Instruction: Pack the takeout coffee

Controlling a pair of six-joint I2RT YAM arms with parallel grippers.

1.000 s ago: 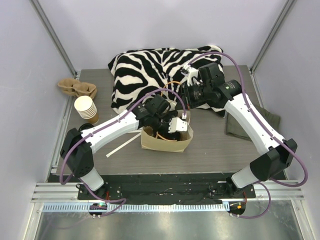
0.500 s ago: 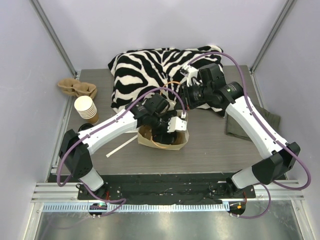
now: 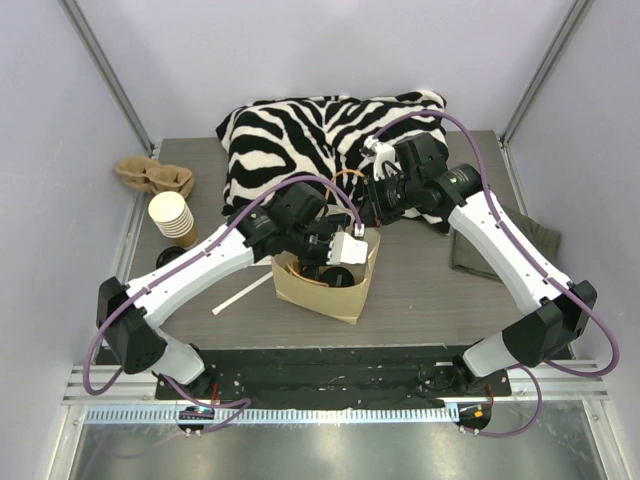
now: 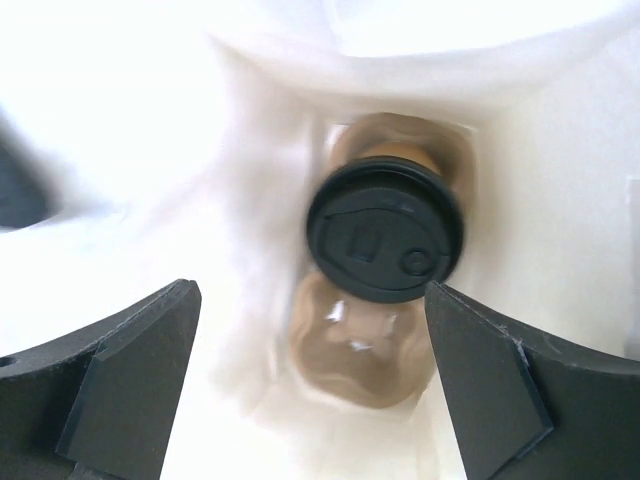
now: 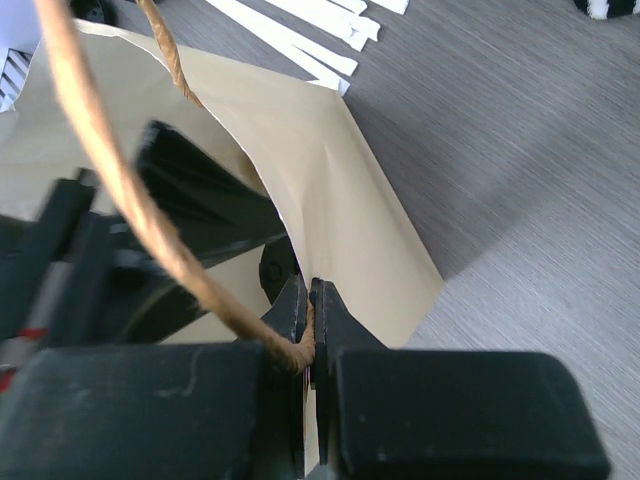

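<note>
The takeout coffee (image 4: 385, 243), a brown cup with a round black lid, stands inside the kraft paper bag (image 3: 325, 290), seated in a brown pulp carrier (image 4: 365, 355). My left gripper (image 4: 310, 390) is open just above it, the lid between and beyond the fingers (image 4: 120, 380). In the top view the left gripper (image 3: 335, 252) sits in the bag's mouth and partly hides the cup. My right gripper (image 5: 312, 330) is shut on the bag's rim and twine handle (image 5: 130, 200), and holds the far edge up (image 3: 372, 215).
A zebra-print pillow (image 3: 310, 130) lies behind the bag. A stack of lidless cups (image 3: 170, 215), a spare pulp carrier (image 3: 155, 175) and a loose black lid (image 3: 172, 256) are at the left. White strips (image 3: 245, 290) lie left of the bag; a dark cloth (image 3: 500, 250) at right.
The bag has been drawn up taller and wider, its near side now closer to the front. My left gripper has lifted in its mouth. The right gripper kept its hold.
</note>
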